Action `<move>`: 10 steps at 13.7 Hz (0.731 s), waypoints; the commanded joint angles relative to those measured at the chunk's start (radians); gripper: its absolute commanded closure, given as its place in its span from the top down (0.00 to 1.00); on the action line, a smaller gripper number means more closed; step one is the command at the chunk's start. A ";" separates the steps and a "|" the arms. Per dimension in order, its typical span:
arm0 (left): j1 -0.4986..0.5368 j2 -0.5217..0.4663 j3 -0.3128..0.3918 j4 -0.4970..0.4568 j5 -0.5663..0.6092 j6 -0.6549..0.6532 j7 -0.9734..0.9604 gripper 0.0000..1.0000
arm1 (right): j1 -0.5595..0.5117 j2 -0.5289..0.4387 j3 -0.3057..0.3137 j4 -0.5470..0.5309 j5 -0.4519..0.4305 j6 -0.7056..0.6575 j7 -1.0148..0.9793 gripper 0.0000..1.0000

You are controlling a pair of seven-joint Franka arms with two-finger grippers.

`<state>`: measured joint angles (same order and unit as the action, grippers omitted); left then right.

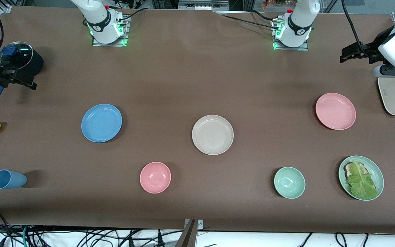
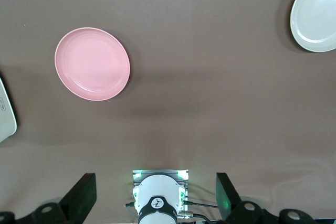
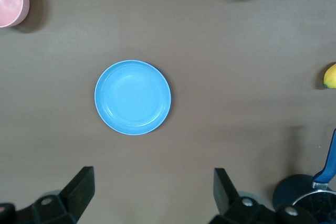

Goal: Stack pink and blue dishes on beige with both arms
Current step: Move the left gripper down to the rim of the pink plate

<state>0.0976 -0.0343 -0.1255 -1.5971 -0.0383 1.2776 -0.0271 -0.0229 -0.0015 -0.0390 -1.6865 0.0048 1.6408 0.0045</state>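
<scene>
Nothing stacked yet. Beige plate [image 1: 212, 134] bare mid-table, blue plate [image 1: 101, 122] toward right arm's end, pink plate [image 1: 335, 111] toward left arm's end. Left gripper [image 2: 155, 195] and right gripper [image 3: 152, 195] both wide open, empty, up over the table ends.

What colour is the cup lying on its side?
Light blue cup, clearest in the front view.

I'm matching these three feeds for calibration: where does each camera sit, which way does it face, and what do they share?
Front view: high across the table, facing both arm bases; round matte beige plate mid-table.
Left wrist view: high up, looking down past the open left gripper at the round pale pink plate and the left arm's own base.
Right wrist view: looking down past the open right gripper at the round light blue plate.
Shared: the beige plate also appears in the left wrist view; both coloured plates in front.
</scene>
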 commanded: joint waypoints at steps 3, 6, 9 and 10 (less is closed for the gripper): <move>-0.001 0.024 0.000 0.006 -0.012 0.063 -0.001 1.00 | 0.003 -0.020 0.001 -0.015 -0.006 -0.002 0.005 1.00; -0.013 0.088 0.000 0.008 -0.012 0.117 -0.002 1.00 | 0.003 -0.020 0.001 -0.015 -0.006 -0.002 0.005 1.00; -0.016 0.137 -0.002 0.006 0.003 0.158 -0.004 1.00 | 0.003 -0.020 0.001 -0.015 -0.006 -0.002 0.005 1.00; -0.010 0.158 0.000 0.008 0.003 0.157 0.004 1.00 | 0.003 -0.020 0.001 -0.015 -0.006 -0.002 0.006 1.00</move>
<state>0.0895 0.0928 -0.1289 -1.5993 -0.0383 1.4281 -0.0271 -0.0229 -0.0015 -0.0390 -1.6873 0.0048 1.6407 0.0045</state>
